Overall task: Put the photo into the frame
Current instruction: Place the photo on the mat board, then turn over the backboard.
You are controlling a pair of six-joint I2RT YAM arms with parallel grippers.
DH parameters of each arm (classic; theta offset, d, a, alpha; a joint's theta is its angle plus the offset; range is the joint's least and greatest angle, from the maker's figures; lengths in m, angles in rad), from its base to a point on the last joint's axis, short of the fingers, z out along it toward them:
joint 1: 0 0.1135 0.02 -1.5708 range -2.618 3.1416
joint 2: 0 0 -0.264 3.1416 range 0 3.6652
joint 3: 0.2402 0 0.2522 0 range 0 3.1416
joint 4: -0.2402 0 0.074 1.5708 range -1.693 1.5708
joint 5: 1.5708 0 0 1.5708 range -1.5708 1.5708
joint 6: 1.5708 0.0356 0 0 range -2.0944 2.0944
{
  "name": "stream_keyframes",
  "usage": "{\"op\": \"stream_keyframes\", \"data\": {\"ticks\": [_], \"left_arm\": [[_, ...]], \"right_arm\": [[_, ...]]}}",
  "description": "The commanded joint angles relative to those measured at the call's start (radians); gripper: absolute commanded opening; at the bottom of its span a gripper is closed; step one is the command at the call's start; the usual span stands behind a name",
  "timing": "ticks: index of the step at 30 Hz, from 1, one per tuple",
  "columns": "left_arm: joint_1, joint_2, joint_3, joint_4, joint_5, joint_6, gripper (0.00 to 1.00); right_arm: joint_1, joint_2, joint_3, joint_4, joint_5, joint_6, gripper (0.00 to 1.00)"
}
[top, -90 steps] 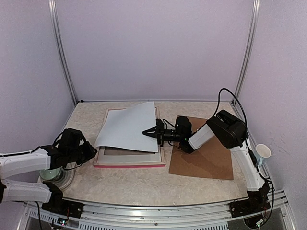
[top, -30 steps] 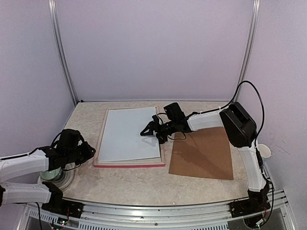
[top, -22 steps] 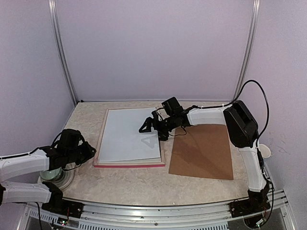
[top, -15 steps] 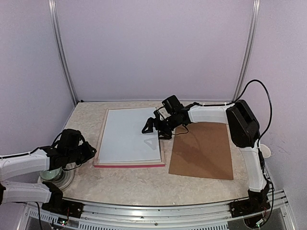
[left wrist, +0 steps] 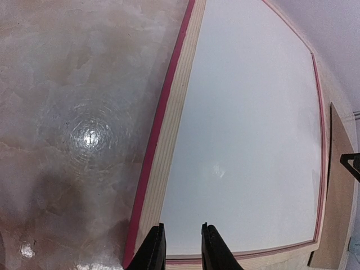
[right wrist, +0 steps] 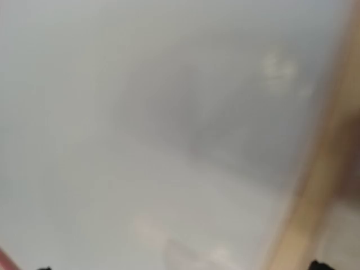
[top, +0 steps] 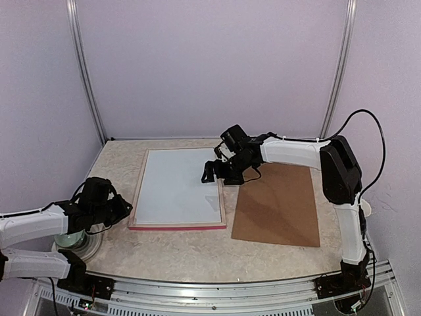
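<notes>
at the left edge of the thin rectangular pink-red frame [left wrist: 169,140], my left gripper [left wrist: 182,228] hangs slightly parted, empty. the large photo [left wrist: 247,140] lies white-back-up inside it. farther off, my right gripper [top: 214,172] gapes wide, empty, above the photo's right edge.

We see the frame [left wrist: 163,147] with a bright pink-red outer edge and a pale, finely striped wood face inside it. The photo [top: 174,187] shows us only a plain white side, with no pattern. The backing board [top: 276,210] is flat cardboard brown. The counter [top: 184,257] is beige with cloudy marbled veining and a glossy sheen. The left arm [top: 29,225] and right arm [top: 293,150] wear white shells with black joints. The left claw [left wrist: 183,228] and right claw [top: 215,171] are black. The walls [top: 210,66] are pale lilac, and the corner posts [top: 87,72] are silver-grey.
</notes>
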State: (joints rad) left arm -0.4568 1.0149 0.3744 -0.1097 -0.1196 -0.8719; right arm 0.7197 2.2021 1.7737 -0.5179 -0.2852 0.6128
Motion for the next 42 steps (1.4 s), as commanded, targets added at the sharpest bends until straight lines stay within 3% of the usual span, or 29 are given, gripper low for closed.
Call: {"op": "stream_keyframes", "data": {"ticks": [1,5,9,16,22,31,42], "left_arm": [[0.006,0.006,0.009,0.046,0.002,0.004,0.24],[0.006,0.038,0.025,0.067,0.01,0.01,0.29],[0.005,0.075,0.039,0.096,0.028,0.012,0.37],[0.006,0.104,0.081,0.097,0.016,0.028,0.73],[0.006,0.139,0.137,0.098,-0.005,0.048,0.98],[0.006,0.236,0.207,0.102,-0.057,0.035,0.99],[0.004,0.328,0.239,0.16,-0.054,0.019,0.99]], "right_arm": [[0.012,-0.121,0.009,-0.093,0.236,-0.086,0.99],[0.009,-0.21,-0.057,-0.103,0.407,-0.117,0.99],[-0.006,-0.28,-0.147,-0.059,0.442,-0.126,0.99],[-0.074,-0.395,-0.365,0.111,0.316,-0.115,0.99],[-0.099,-0.424,-0.4,0.103,0.402,-0.112,0.99],[-0.074,-0.318,-0.287,0.048,0.584,-0.153,0.99],[0.019,-0.042,-0.006,0.001,0.66,-0.201,0.99]]}}
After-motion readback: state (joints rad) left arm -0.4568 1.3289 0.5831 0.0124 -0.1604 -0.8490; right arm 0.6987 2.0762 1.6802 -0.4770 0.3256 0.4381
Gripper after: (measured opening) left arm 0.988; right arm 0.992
